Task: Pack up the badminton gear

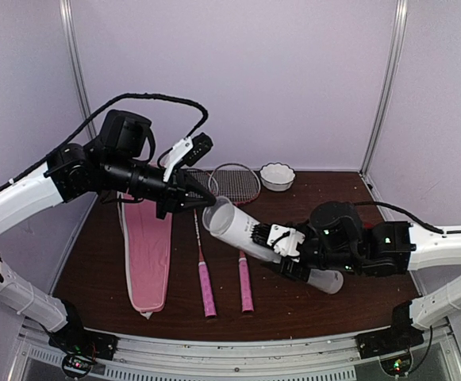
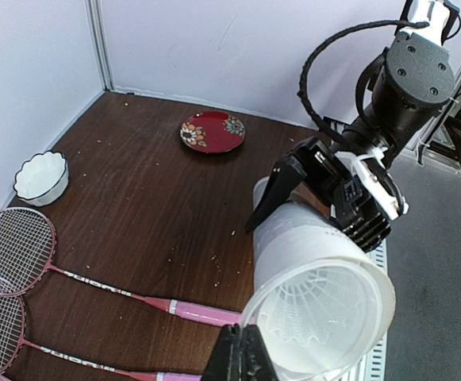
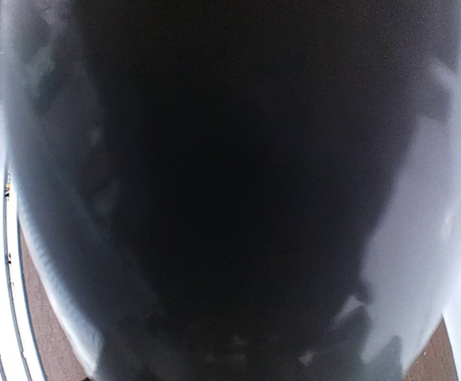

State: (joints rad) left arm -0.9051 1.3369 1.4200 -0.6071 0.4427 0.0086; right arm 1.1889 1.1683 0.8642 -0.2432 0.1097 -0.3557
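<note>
My right gripper [image 1: 268,242] is shut on the long white tube [image 1: 232,225], holding it off the table with its open mouth tilted up and to the left. In the left wrist view a white plastic-mesh shuttlecock [image 2: 335,305] sits inside the tube [image 2: 293,246]. My left gripper [image 2: 246,351] is shut on the edge of the tube's clear lid, right at the tube's rim. Two rackets with pink handles [image 1: 205,287] [image 1: 246,287] lie side by side on the table. To their left lies the pink cover [image 1: 147,248]. The right wrist view is filled by the tube's dark blurred wall.
A small white scalloped bowl [image 1: 278,176] stands at the back beside the racket heads [image 1: 235,182]. A red patterned dish [image 2: 213,132] lies near the back wall in the left wrist view. Crumbs dot the brown table [image 1: 333,198].
</note>
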